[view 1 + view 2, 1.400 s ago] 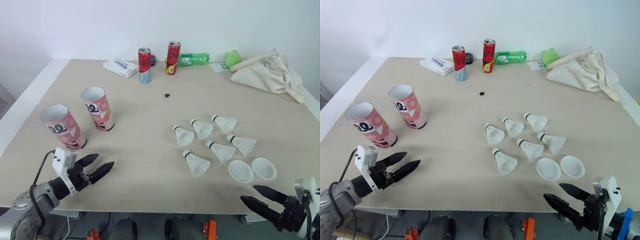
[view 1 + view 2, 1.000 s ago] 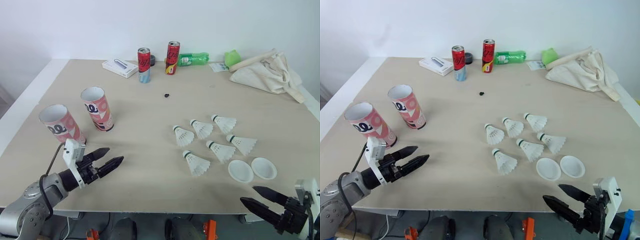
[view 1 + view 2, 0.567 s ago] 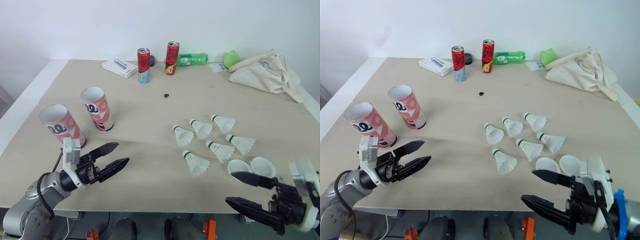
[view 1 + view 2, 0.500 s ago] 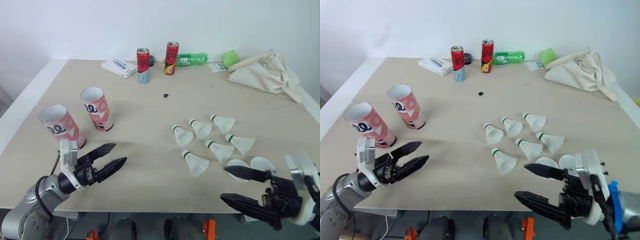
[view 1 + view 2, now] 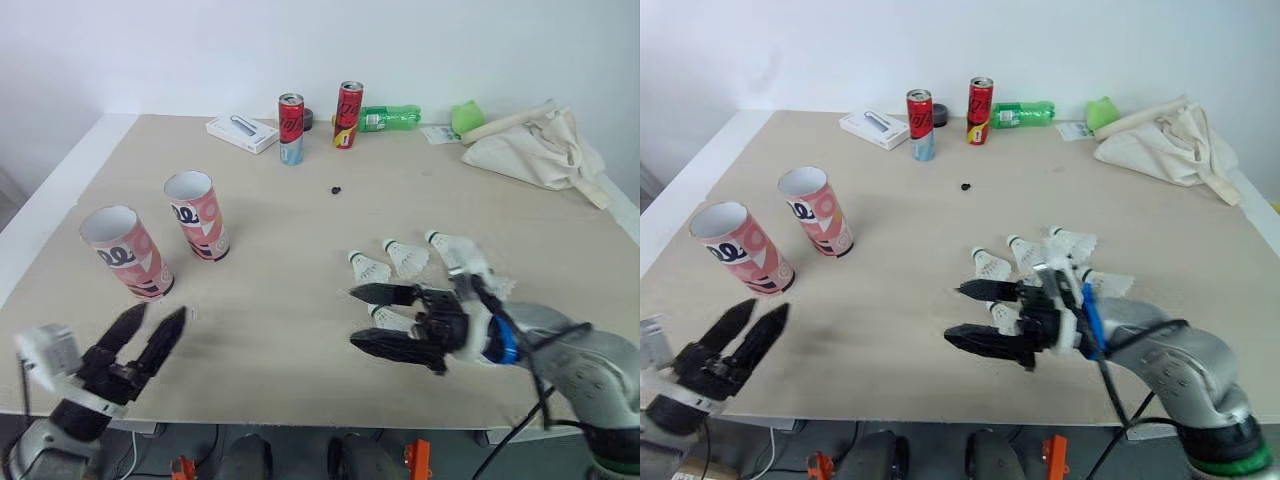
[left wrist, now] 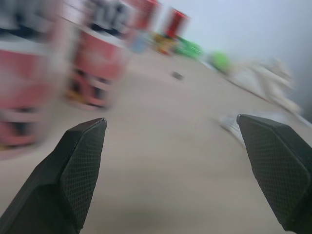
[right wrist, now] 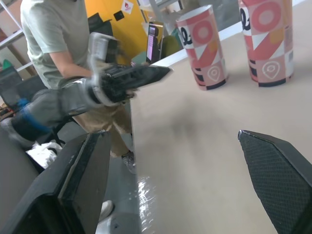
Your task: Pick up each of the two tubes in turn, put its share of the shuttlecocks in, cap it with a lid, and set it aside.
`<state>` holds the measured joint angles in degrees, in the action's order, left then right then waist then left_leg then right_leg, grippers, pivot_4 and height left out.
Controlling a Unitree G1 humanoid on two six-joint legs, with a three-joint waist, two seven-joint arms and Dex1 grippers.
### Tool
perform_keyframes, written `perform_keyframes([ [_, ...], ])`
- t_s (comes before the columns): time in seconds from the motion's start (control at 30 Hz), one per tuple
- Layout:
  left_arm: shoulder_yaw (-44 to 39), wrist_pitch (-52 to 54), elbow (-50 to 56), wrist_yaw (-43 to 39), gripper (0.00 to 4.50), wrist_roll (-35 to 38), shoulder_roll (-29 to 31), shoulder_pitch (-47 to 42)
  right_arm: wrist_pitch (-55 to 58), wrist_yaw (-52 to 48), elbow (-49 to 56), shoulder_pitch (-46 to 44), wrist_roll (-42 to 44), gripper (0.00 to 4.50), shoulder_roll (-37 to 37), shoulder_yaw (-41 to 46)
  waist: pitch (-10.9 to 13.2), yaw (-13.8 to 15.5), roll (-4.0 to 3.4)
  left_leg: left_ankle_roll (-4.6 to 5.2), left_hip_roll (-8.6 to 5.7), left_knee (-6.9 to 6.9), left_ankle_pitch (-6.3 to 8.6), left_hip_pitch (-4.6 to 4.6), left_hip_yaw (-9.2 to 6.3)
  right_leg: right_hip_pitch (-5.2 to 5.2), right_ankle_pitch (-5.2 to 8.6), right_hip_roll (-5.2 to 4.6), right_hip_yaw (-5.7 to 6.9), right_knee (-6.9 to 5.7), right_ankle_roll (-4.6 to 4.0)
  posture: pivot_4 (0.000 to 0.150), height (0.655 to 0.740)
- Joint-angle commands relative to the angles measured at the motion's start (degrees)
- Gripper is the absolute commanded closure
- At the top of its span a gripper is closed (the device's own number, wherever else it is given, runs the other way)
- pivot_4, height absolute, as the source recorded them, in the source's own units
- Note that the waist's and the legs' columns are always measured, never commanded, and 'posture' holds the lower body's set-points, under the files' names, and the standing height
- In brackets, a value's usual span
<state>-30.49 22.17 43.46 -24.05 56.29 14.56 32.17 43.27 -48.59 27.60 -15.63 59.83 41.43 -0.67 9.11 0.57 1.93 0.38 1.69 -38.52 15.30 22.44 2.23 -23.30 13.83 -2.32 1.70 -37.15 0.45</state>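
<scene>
Tubes [image 5: 197,215] stand untouched: our right gripper [image 5: 353,316], spread, has swung to the shuttlecocks [image 5: 402,259]; our left gripper [image 5: 160,312], spread, has risen.

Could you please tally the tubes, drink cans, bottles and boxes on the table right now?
Tubes: 2
Drink cans: 2
Bottles: 1
Boxes: 1
Total: 6
</scene>
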Motion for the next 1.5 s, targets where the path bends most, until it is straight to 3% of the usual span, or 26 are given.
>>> perform_keyframes([
  [0.03,-3.43,-3.38,3.16,4.77,0.08,-1.01,-0.68,1.03,-2.01,0.70,-2.79,-4.33,-5.04,0.00,-3.36,-2.55,0.00,0.03,0.00,0.00,0.00,0.00,-0.01,0.00,-0.03,0.00,0.01,0.05,0.05,-0.02,-0.01,0.150,0.7324],
  [0.23,-3.84,-8.28,-0.98,7.82,0.08,-10.46,0.01,-1.76,-5.59,0.34,-4.29,-7.88,-14.58,0.00,-6.51,-6.85,-0.01,0.06,-0.04,-0.01,0.01,-0.01,-0.09,-0.01,-0.05,-0.01,-0.11,0.17,0.08,-0.04,-0.16,0.150,0.7324],
  [0.5,-0.06,-10.99,-11.74,6.00,0.08,-20.20,2.34,-7.79,-6.38,0.53,-2.54,-5.90,-16.62,0.00,-7.47,-5.77,-0.02,-0.03,-0.03,0.00,0.02,0.00,-0.08,0.00,-0.01,-0.03,-0.13,0.15,0.06,-0.04,-0.20,0.150,0.7324],
  [1.0,3.56,-12.81,-29.68,3.94,0.08,-29.79,7.72,-22.36,-4.89,4.89,2.34,-0.98,-16.22,0.00,-7.59,-2.62,-0.02,-0.04,-0.03,0.00,0.06,0.01,-0.09,0.02,-0.02,-0.05,-0.16,0.01,0.09,-0.06,-0.21,0.150,0.7324],
  [1.5,4.89,-15.76,-38.97,1.52,0.08,-33.00,8.68,-29.50,-3.44,5.74,4.47,0.73,-15.22,0.00,-7.20,-1.15,-0.02,-0.05,-0.02,-0.01,0.07,0.01,-0.09,0.02,-0.03,-0.04,-0.17,-0.09,0.13,-0.07,-0.22,0.150,0.7324],
])
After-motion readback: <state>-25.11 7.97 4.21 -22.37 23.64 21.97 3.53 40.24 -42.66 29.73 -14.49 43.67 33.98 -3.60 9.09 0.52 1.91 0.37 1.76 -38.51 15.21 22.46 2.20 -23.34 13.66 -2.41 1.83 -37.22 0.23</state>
